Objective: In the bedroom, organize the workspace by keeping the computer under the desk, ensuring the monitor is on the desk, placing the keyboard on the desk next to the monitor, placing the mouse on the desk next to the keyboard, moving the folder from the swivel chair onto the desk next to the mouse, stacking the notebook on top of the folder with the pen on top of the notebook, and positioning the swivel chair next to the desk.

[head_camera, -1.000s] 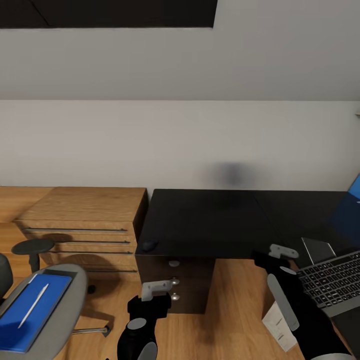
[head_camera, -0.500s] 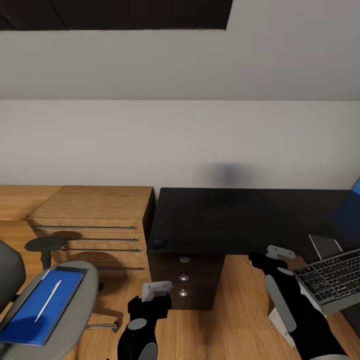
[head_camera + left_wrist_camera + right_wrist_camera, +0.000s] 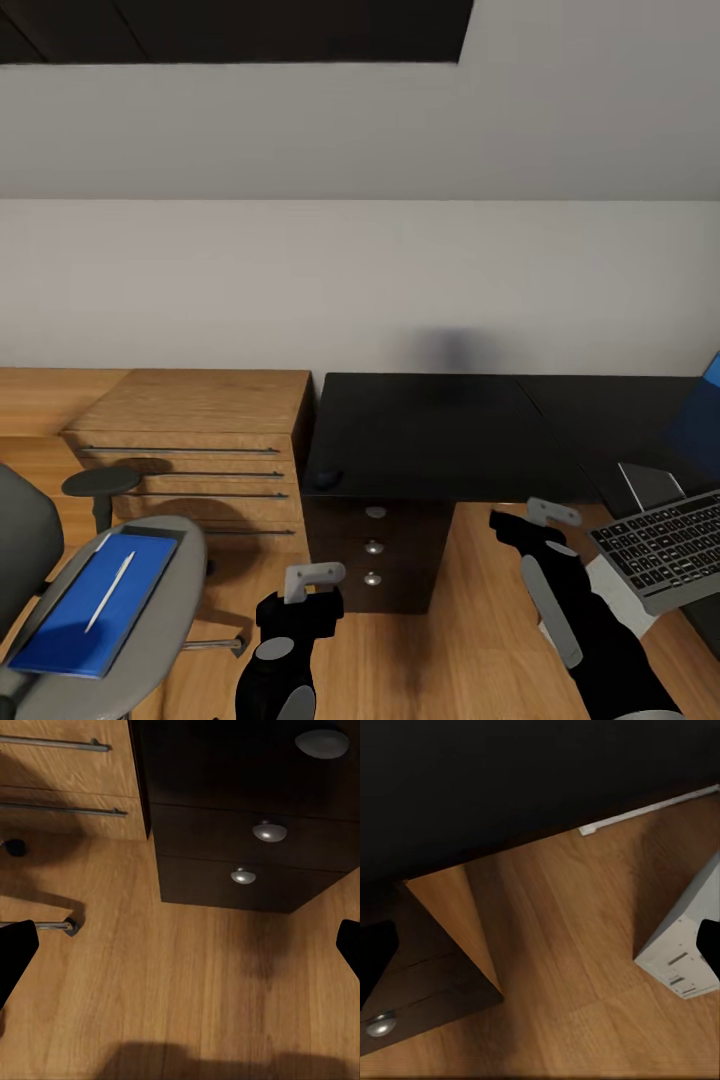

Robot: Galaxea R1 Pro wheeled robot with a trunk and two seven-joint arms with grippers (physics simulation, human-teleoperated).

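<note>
A plank floor and pale sloped walls framed the bedroom as the robot's view swung across the scene; over the last second the whole picture slid to the right, a turn of the camera, not of the furniture. Nearest, the left gripper (image 3: 314, 581) hung low over bare floor with jaws spread wide and nothing between them. Down to its left sat the swivel chair (image 3: 150, 620), more of its seat now in view, carrying the folder (image 3: 70, 618) with the pen (image 3: 108, 592) lying on top; a dark edge under the folder's far end may have been the notebook, though that could not be told. The right gripper (image 3: 540, 516) hovered off the worktop's front edge, also empty; how far it stood open could not be told. Just to its right the keyboard (image 3: 660, 548) overhung that edge, and below it stood the computer (image 3: 682, 952), on the floor beneath the desk. Beyond the left gripper, the mouse (image 3: 325, 478) lay at the near-left corner of the desk (image 3: 440, 440), above its knobbed drawers. The shift likely meant the folder was the next target.
</note>
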